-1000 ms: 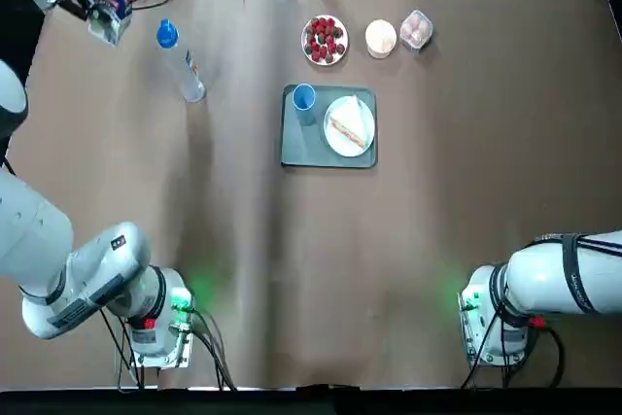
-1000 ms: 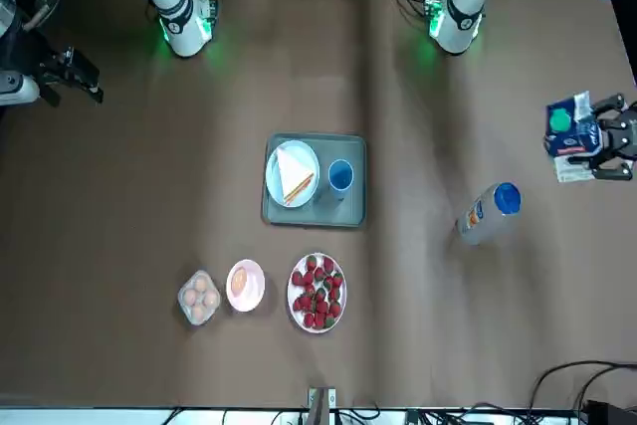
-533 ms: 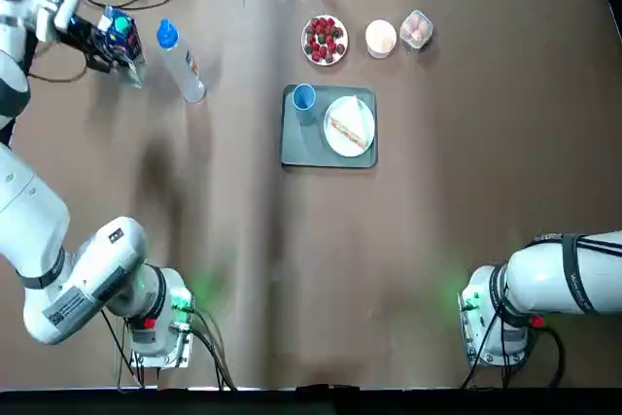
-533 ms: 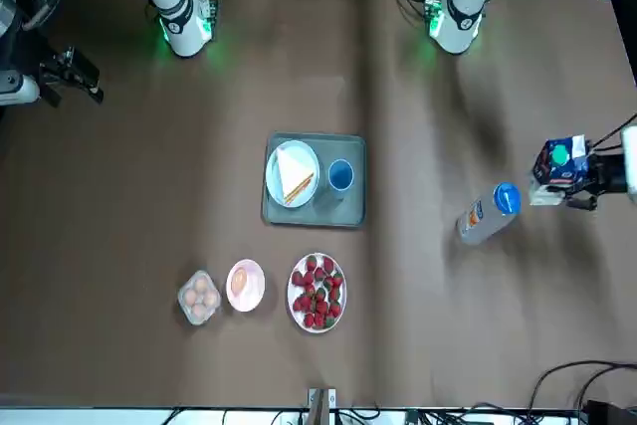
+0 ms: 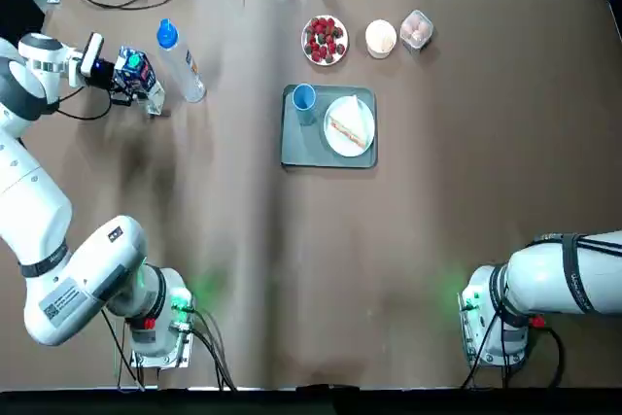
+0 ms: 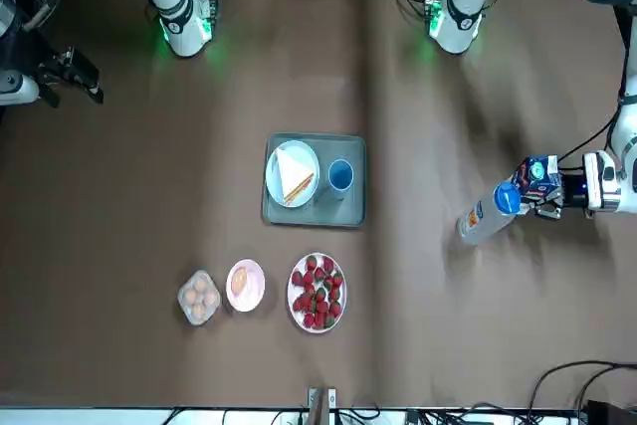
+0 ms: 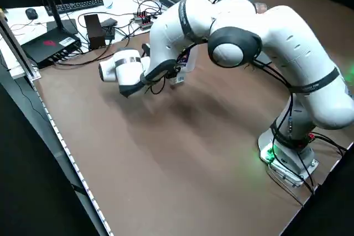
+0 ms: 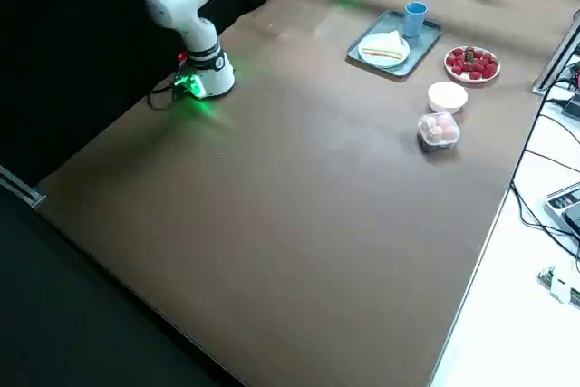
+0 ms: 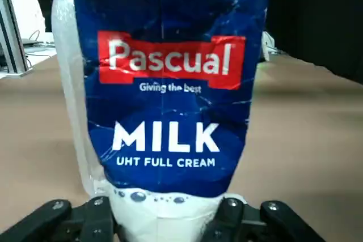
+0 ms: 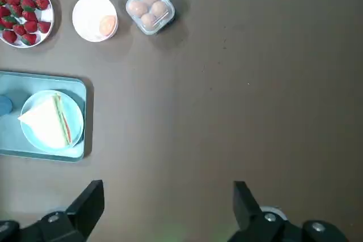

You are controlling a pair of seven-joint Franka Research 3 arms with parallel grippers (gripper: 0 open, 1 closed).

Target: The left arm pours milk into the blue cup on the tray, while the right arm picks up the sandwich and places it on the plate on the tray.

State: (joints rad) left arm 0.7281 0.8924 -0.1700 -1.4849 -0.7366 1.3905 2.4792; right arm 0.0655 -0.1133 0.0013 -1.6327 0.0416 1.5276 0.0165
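Note:
The milk (image 5: 137, 72) is a blue and white carton, and my left gripper (image 5: 128, 75) is shut on its lower part at the far left of the table. The left wrist view fills with the milk (image 9: 164, 94), upright, with fingers (image 9: 99, 219) on either side of its base. I cannot tell whether it touches the table. The grey tray (image 5: 301, 148) sits mid-table with the blue cup (image 5: 304, 97) at its far left corner. The sandwich (image 5: 350, 125) lies on the white plate (image 5: 335, 138) on the tray. My right gripper (image 10: 166, 188) hangs open high above the table, holding nothing.
A clear bottle with a blue cap (image 5: 181, 63) stands just right of the milk. Beyond the tray stand a dish of strawberries (image 5: 325, 39), a small white bowl (image 5: 381, 37) and a box of eggs (image 5: 416, 29). Cables and devices line the far edge.
My left gripper has carried the milk almost straight down, ending beside the bottle. The right arm has not moved.

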